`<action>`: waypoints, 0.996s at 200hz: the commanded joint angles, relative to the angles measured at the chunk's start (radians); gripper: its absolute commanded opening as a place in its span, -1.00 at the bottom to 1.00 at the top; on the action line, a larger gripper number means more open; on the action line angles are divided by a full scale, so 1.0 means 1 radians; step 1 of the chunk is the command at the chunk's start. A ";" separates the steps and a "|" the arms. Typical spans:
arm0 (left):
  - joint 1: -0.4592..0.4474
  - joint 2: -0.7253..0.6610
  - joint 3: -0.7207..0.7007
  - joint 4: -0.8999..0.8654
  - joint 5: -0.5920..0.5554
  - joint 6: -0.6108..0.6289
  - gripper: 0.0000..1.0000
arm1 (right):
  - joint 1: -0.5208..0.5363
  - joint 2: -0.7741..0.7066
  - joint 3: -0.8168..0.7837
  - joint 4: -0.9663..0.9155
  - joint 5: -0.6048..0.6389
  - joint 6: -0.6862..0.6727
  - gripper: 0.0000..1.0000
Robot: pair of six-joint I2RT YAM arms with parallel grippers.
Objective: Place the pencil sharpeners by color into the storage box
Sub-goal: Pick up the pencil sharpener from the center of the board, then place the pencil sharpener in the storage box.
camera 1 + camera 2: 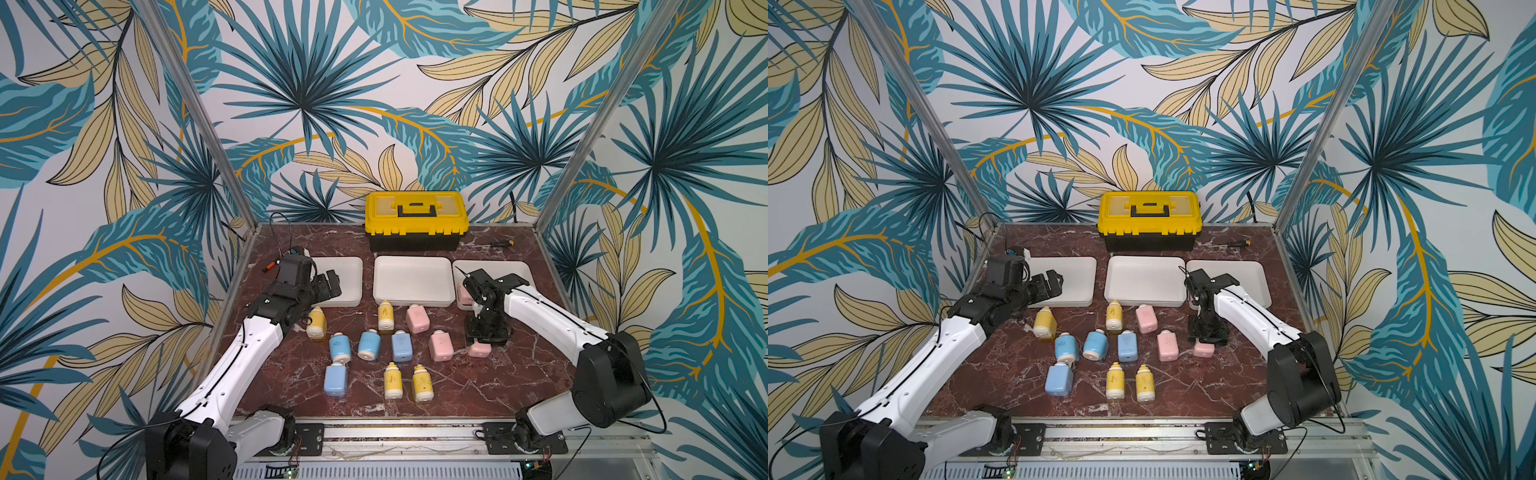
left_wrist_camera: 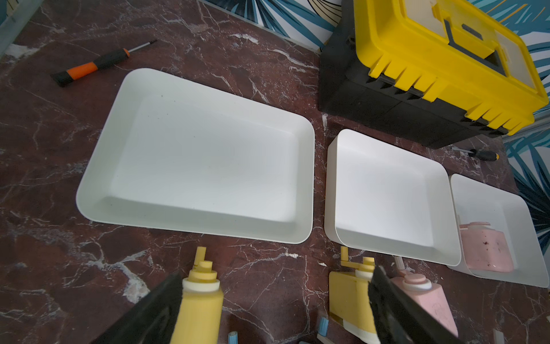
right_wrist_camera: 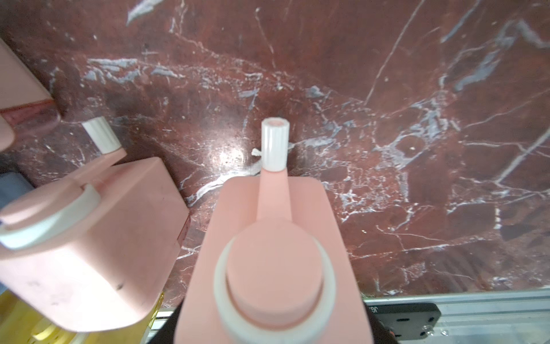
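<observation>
We judge the step in hand to be the pick-up of a pink piece. The right pincer [image 1: 482, 337] stands low over a small pink bottle-shaped plastic sharpener [image 1: 480, 350]. This one seems to rest on the red-brown marble table [image 1: 519, 374], just near of the right shallow white plastic tray [image 1: 498, 267]. In the right wrist view it fills the centre, i.e. it sits directly under the pincer. The jaws are hidden in every view, so we cannot tell if they already clamp it or only stand around it.

Another pink sharpener [image 2: 485, 250] already lies in that right tray. A third pink sharpener [image 1: 440, 345] and a fourth pink sharpener [image 1: 417, 318] wait on the table, to the left.

Next move, in our opinion: make the grip sure on the body sides, lift straight up, carry it far-wards over the tray wall, then set it down beside the piece inside w/o knocking it.

The left pincer [image 1: 328, 283] hangs wide open and empty over the near edge of the left white plastic tray [image 1: 347, 266]. A pastel yellow plastic sharpener [image 1: 316, 322] lies just near of it.
</observation>
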 commanded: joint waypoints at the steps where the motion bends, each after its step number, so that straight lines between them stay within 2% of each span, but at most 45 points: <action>1: -0.003 0.006 0.017 -0.004 -0.009 0.015 0.99 | -0.037 -0.003 0.045 -0.081 0.041 -0.066 -0.18; 93: -0.003 0.025 0.032 -0.004 -0.006 0.027 0.99 | -0.186 0.084 0.269 -0.168 0.087 -0.193 -0.18; 199: -0.003 0.030 0.041 -0.004 -0.008 0.020 0.99 | -0.295 0.354 0.619 -0.176 0.101 -0.284 -0.20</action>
